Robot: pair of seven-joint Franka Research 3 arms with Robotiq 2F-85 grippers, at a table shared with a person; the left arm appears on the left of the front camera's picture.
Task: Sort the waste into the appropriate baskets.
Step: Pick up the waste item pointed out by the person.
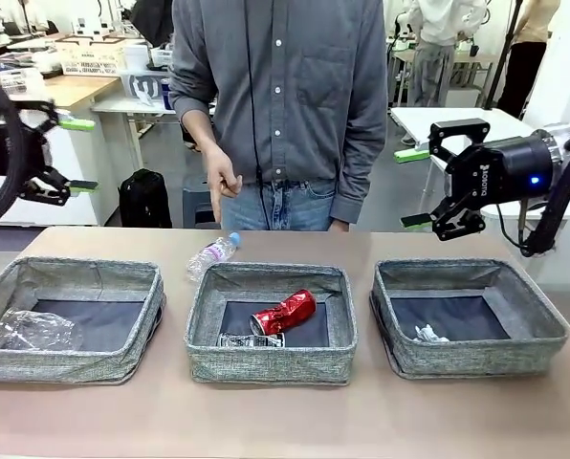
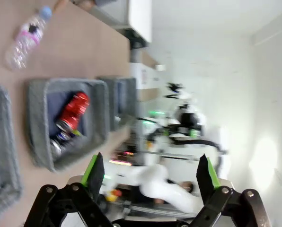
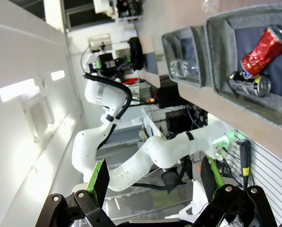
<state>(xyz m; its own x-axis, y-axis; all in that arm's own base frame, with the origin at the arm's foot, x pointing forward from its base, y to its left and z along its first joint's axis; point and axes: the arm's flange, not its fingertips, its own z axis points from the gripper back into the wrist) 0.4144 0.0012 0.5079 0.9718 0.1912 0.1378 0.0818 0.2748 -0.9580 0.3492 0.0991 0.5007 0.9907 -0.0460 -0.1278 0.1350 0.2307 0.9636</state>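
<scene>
Three grey baskets stand in a row: left (image 1: 65, 365), middle (image 1: 271, 365), right (image 1: 481, 359). A clear plastic cup (image 1: 32, 330) lies in the left one. The middle one holds a crushed red can (image 1: 283, 313) and a flattened dark can (image 1: 250, 340). A white paper wad (image 1: 428, 334) sits in the right one. A clear blue-capped bottle (image 1: 213, 255) lies on the table behind the middle basket. My left gripper (image 1: 75, 153) hangs open high at the left, my right gripper (image 1: 414, 186) open high at the right. Both are empty and far above the baskets.
A person stands at the far edge behind the middle basket, one hand (image 1: 223, 186) held at waist height above the bottle. Bare tabletop (image 1: 285, 421) runs along the near side in front of the baskets. The left wrist view shows the bottle (image 2: 25, 40) and red can (image 2: 74, 109).
</scene>
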